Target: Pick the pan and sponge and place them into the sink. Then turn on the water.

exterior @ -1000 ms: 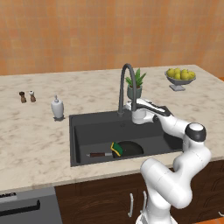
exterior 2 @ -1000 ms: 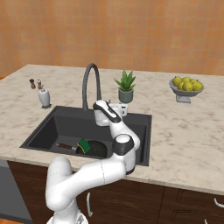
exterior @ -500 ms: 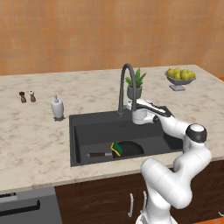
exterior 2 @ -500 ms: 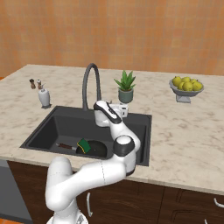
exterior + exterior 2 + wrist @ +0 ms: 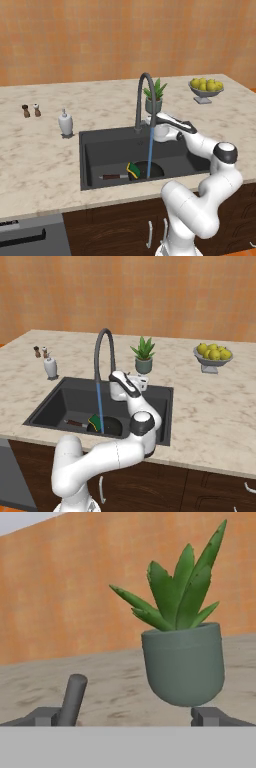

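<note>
The dark grey sink [image 5: 105, 150] [image 5: 70, 401] holds the black pan [image 5: 152, 170] [image 5: 111, 427], its brown handle pointing left. On the pan's left edge lies the green and yellow sponge [image 5: 133, 170] [image 5: 94, 420]. A thin blue stream of water [image 5: 150, 150] [image 5: 99, 403] falls from the arched faucet [image 5: 141, 95] [image 5: 105, 348] onto the pan. My gripper [image 5: 153, 123] [image 5: 141, 382] [image 5: 131, 717] hovers behind the sink's back rim at the faucet's base, open and holding nothing. The grey faucet lever [image 5: 74, 699] rises just inside one fingertip.
A potted green plant [image 5: 153, 100] [image 5: 143, 358] [image 5: 182, 662] stands straight ahead of the hand. A soap dispenser [image 5: 65, 123] [image 5: 50, 367] and two small shakers [image 5: 31, 110] sit left of the sink. A bowl of lemons [image 5: 205, 89] [image 5: 214, 356] is at the right.
A blue stream of water now runs from the spout into the sink; before, none was falling. The arm has hardly moved.
</note>
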